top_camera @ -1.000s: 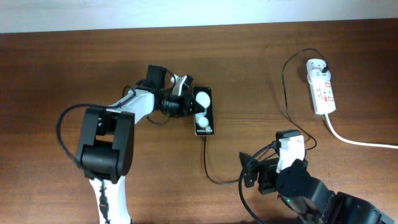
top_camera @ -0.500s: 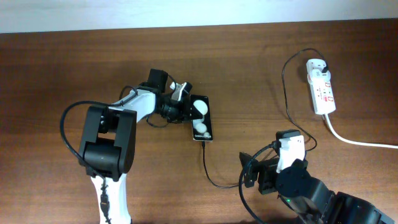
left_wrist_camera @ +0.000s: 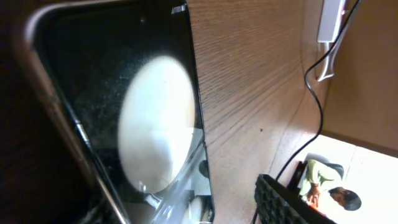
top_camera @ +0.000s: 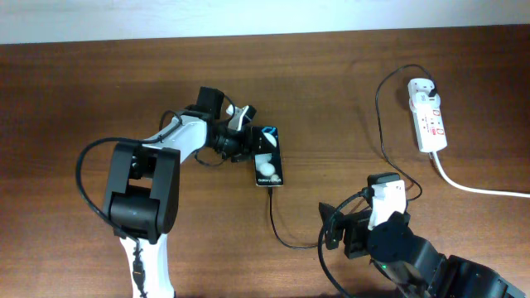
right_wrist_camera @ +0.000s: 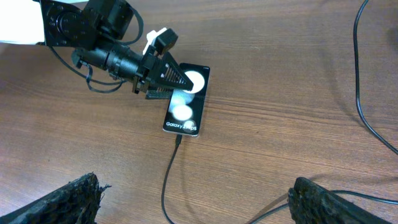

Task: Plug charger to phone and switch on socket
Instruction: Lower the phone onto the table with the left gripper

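1. Two robot arms work at a brown wooden table (top_camera: 99, 74), one on each side.
2. The left gripper (right_wrist_camera: 180, 65) sits at the top end of the phone (right_wrist_camera: 184, 115). One dark finger (right_wrist_camera: 171, 76) lies over the phone's face. I cannot tell whether the fingers clamp the phone or only rest against it.
3. The phone is a small black rectangle stretching away from the left gripper. It has two white round patches on its face and small white lettering at the end farthest from that gripper.
4. In the left wrist view the phone is very close and fills the left half, glossy black with one large white oval.
5. The charger (right_wrist_camera: 166, 180), a thin black cable, meets the phone's bottom edge at the end farthest from the left gripper. From there it runs back toward the right gripper.
6. The right gripper (right_wrist_camera: 198, 199) has its fingers spread wide and grips nothing. It is well apart from the phone, which lies ahead of it.
7. The socket (top_camera: 429, 116), a narrow white strip with red marks, lies well apart from both grippers, off on the right gripper's side.
8. A white adapter (top_camera: 421, 85) sits at the socket's far end, and a thick white cord (top_camera: 484, 189) leaves its near end.
9. The switch positions are too small to tell.
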